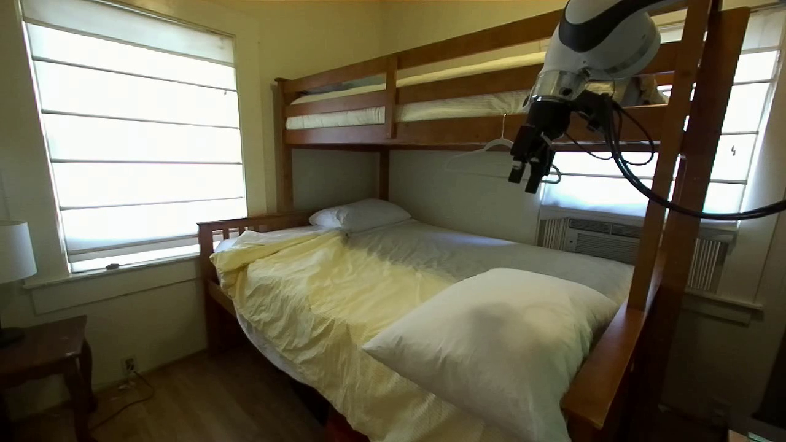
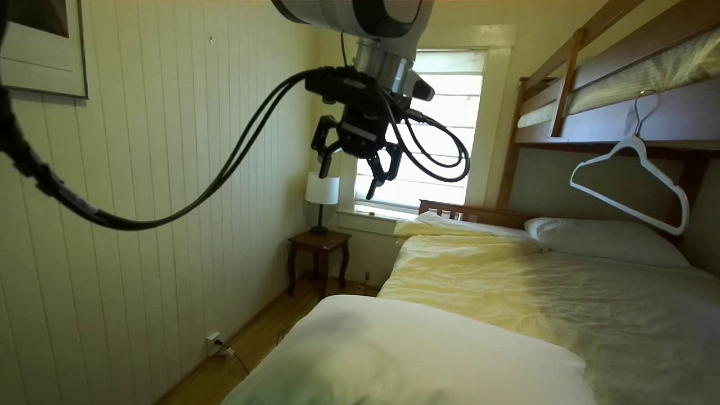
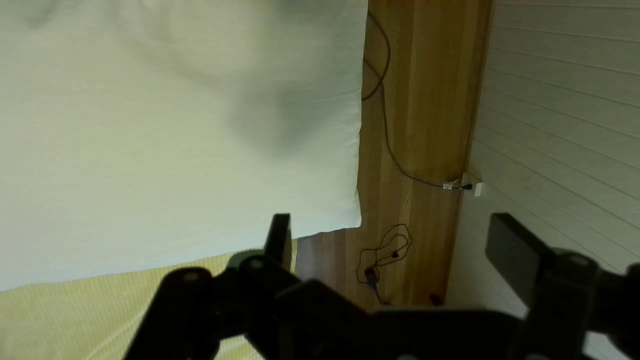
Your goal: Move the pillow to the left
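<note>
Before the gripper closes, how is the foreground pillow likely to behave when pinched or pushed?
The pillow will probably give and sag when pinched, as its plump cloth surface looks soft. That puffiness suggests low weight for its size. Pushed, it may slide or bunch rather than roll, lying broad side up over the yellow cover.

The arm [image 1: 626,46] has a rounded white shell [image 2: 332,14] with a broad black band [image 1: 583,37]. Its collar [image 2: 385,64] is a silver metal cylinder. The gripper [image 2: 347,181] is black, with 2 angular, linked fingers [image 2: 324,166] and a pale strip [image 2: 360,133] across the housing [image 2: 360,147]. The pads [image 3: 515,257] are dark and flat; the knuckles [image 3: 575,272] carry round pins [image 3: 256,263]. The cables [image 2: 121,225] are black, smooth and partly paired.
</note>
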`<state>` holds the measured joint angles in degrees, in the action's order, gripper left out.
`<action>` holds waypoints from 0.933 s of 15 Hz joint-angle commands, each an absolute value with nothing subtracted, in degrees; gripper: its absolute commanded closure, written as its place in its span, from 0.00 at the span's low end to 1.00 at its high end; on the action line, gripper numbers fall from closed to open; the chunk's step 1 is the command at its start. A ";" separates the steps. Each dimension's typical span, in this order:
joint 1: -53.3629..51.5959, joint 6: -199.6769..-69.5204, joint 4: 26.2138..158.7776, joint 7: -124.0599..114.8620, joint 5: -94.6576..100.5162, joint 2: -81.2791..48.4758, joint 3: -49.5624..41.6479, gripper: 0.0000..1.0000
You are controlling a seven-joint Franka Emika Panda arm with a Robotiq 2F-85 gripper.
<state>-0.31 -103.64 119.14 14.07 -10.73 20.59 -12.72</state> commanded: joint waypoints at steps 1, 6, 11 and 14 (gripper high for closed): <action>1.20 -103.39 118.94 14.49 -11.22 20.40 -11.51 0.00; 1.55 -104.74 118.56 12.61 -10.47 19.68 -10.83 0.00; 2.98 -107.47 116.27 10.85 -3.01 13.88 -8.25 0.00; 4.19 -108.80 114.65 8.48 3.86 9.75 -7.51 0.00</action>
<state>2.29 -108.34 118.23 11.05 -1.66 14.80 -8.95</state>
